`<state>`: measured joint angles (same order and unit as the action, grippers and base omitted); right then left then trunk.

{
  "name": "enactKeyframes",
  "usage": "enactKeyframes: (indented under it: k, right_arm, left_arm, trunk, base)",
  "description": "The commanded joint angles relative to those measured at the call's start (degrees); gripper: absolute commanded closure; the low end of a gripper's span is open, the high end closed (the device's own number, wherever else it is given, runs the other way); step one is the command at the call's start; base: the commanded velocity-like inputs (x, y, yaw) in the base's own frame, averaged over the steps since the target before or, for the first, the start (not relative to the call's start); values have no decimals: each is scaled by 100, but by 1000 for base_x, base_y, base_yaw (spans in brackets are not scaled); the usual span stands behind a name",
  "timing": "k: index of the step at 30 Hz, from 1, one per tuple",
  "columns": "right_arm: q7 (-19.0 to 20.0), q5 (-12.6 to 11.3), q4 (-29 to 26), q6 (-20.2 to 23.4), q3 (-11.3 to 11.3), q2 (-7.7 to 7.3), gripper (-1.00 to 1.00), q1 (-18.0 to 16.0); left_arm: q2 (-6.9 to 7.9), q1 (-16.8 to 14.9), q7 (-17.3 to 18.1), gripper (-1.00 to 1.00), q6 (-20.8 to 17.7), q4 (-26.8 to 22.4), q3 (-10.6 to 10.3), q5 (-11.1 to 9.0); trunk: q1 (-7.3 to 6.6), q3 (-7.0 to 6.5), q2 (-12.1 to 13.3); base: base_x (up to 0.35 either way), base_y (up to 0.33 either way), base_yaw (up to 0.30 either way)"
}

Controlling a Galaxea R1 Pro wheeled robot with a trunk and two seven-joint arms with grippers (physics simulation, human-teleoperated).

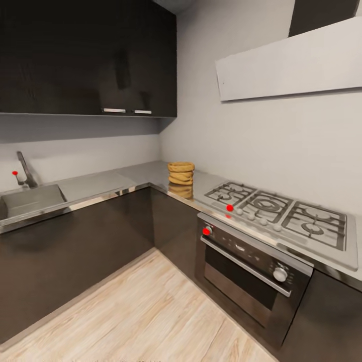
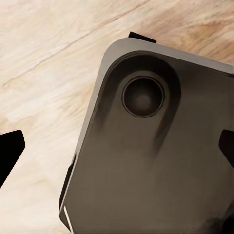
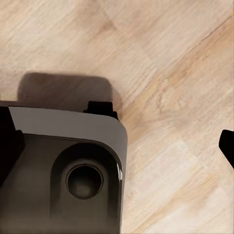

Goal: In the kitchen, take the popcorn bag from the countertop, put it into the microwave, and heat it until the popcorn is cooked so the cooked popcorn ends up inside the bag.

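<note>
We see popcorn bag (image 1: pixel 181 173) upright on corner counter (image 1: pixel 146 173), beside hob (image 1: pixel 281 213); both grippers over floor (image 2: pixel 44 73), fingers spread.

I can read no text, label, brand or number anywhere. The oven (image 1: pixel 251 269) front and its knobs carry no legible marks, the hob (image 1: pixel 281 213) none, and the bag (image 1: pixel 181 173) is plain.
</note>
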<state>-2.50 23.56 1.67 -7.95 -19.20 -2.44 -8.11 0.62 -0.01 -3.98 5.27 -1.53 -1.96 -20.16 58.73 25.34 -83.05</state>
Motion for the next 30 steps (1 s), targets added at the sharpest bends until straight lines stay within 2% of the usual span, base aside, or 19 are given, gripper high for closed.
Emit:
enactKeyframes:
  k: [1,8,21,22,23,25,30]
  right_arm:
    - [-27,61,18,-31,-42,-2,-100,-7]
    - [-30,61,18,-40,-39,-8,-100,-7]
    - [-29,52,18,-41,-40,-28,-100,-7]
    - [-25,52,18,-30,-40,-35,-100,-7]
    - [-16,52,18,-19,-40,-47,-100,-7]
    - [-15,52,18,-17,-40,-41,-100,-7]
    - [-20,46,18,-21,-40,-27,-100,-7]
  left_arm:
    - [-1,1,-15,-100,9,-5,-21,-27]
    - [6,1,59,-100,-64,-5,-46,-27]
    - [-1,1,74,-100,-70,-5,-59,-6]
    - [-1,1,98,-100,-70,-5,-59,-6]
    - [9,1,333,-100,-70,-2,-64,-4]
    - [14,1,486,-100,-70,2,-66,-5]
    - [17,1,522,-100,-77,4,-61,-5]
  trunk:
    - [0,5,-3]
    - [0,5,-3]
    - [0,5,-3]
    - [0,5,-3]
    - [0,5,-3]
    - [0,5,-3]
    - [0,5,-3]
  base:
    - [0,0,283]
    - [122,103,252]
    - [263,250,7]
    - [263,264,0]
    - [263,264,0]
    - [263,264,0]
    - [263,264,0]
